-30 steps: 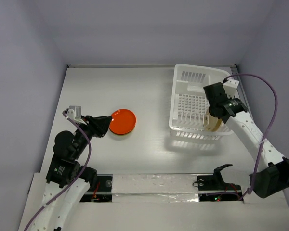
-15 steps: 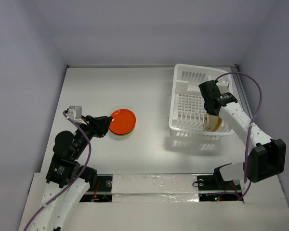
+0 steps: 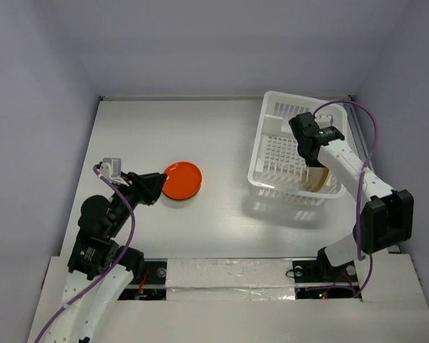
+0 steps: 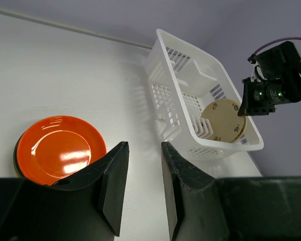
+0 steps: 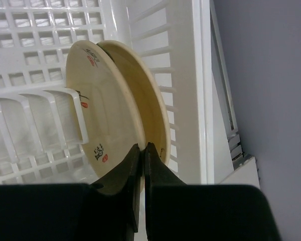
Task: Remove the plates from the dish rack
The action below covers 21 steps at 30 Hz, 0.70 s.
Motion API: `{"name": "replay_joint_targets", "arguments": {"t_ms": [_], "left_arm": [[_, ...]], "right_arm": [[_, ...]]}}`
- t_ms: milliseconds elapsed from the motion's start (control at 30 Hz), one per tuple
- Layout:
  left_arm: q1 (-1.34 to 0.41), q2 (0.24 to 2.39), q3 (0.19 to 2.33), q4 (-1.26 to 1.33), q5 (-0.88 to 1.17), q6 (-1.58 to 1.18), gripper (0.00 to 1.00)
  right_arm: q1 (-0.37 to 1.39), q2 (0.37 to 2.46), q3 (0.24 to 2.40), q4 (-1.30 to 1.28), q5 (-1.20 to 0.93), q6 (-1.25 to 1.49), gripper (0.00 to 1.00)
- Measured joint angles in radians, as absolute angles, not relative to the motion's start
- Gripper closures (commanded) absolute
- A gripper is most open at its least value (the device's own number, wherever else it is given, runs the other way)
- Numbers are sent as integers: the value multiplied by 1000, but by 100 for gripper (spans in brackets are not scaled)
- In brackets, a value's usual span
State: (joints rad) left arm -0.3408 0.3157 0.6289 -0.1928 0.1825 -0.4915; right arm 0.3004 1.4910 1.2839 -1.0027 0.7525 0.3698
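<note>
White table enclosed by pale lavender walls, seen from above and from both wrists.

Dish rack: a white slotted basket at the table's 2 o'clock, set askew to the table edges. Two cream plates stand on edge inside it, close together against the wall at its 5 o'clock corner.

Right gripper: reaches down into the dish rack onto these plates. In the right wrist view its fingers are drawn together to a thin slit at the lower rim of the marked plate, the one bearing small red marks. The rim appears to run in between the tips. The plain plate stands just behind it, toward 3 o'clock, next to the basket's slotted wall.

Orange plate: lies flat near the table's centre, toward 8 o'clock, well apart from the dish rack. It tops a low stack whose darker rims show at its 9 o'clock edge in the left wrist view.

Left gripper: hovers just beside the orange plate at its 9 o'clock side. Its fingers stand a narrow gap apart and hold nothing.
</note>
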Motion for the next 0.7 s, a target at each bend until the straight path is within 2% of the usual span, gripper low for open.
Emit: {"name": "replay_joint_targets", "arguments": {"t_ms": [400,700], "left_arm": [[-341,314,629,-193,183,-492,71],[-341,314,629,-193,183,-492,71]], "right_arm": [[344,1541,1471,-1157,842,361,100],[382,1573,1477,-1151,872,361,100]]}}
